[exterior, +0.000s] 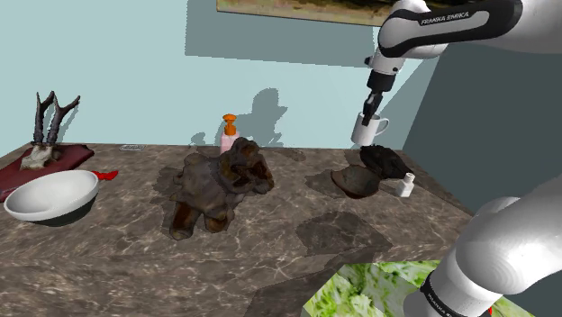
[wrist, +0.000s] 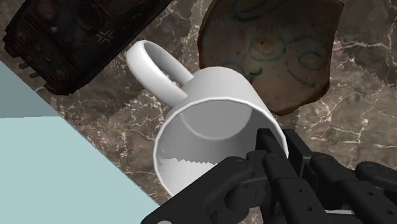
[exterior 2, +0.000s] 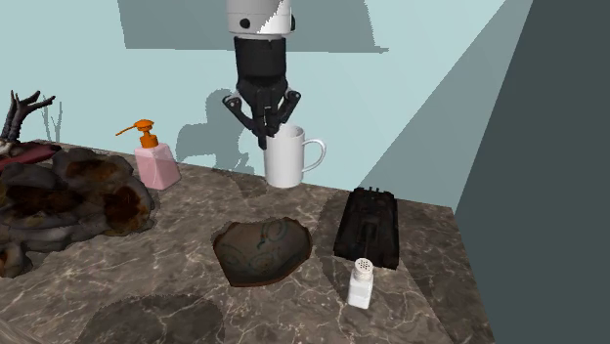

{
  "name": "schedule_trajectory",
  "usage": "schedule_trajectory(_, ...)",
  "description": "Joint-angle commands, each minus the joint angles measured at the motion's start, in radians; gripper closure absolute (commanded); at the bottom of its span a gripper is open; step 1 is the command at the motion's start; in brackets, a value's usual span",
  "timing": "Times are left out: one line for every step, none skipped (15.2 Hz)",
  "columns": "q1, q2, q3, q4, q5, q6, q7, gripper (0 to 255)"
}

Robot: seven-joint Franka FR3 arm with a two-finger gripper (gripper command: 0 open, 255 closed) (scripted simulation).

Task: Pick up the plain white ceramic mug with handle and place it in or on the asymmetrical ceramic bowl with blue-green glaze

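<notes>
white mug (exterior 2: 290,158) is held at its rim by the gripper (exterior 2: 266,135), fingers pinched narrow over the mug's wall. it is upright, near the pale blue wall (exterior 2: 391,59), at the back of the worktop (exterior 2: 440,293). just in front lies the brown bowl (exterior 2: 262,252) with blue-green swirls, beside it a dark model tank (exterior 2: 369,227) and a small white shaker (exterior 2: 361,283).

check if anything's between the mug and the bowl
Nothing visible does. The gripper clasps the white mug by its rim, and bare counter lies between it and the bowl. The black tank model and white shaker stand off to one side.
</notes>
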Motion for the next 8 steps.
schedule_trajectory(-0.002, -0.074, 0.024, -0.052, -0.012, -0.022, 0.029, 255)
schedule_trajectory(-0.004, -0.114, 0.035, -0.079, -0.017, -0.034, 0.042, 255)
schedule_trajectory(-0.006, -0.153, 0.048, -0.105, -0.020, -0.047, 0.055, 255)
schedule_trajectory(-0.008, -0.192, 0.060, -0.130, -0.023, -0.062, 0.067, 255)
schedule_trajectory(-0.010, -0.227, 0.071, -0.152, -0.024, -0.076, 0.077, 255)
schedule_trajectory(-0.011, -0.229, 0.070, -0.166, -0.025, -0.063, 0.077, 255)
schedule_trajectory(-0.012, -0.230, 0.069, -0.180, -0.026, -0.050, 0.077, 255)
schedule_trajectory(-0.012, -0.230, 0.068, -0.194, -0.027, -0.037, 0.077, 255)
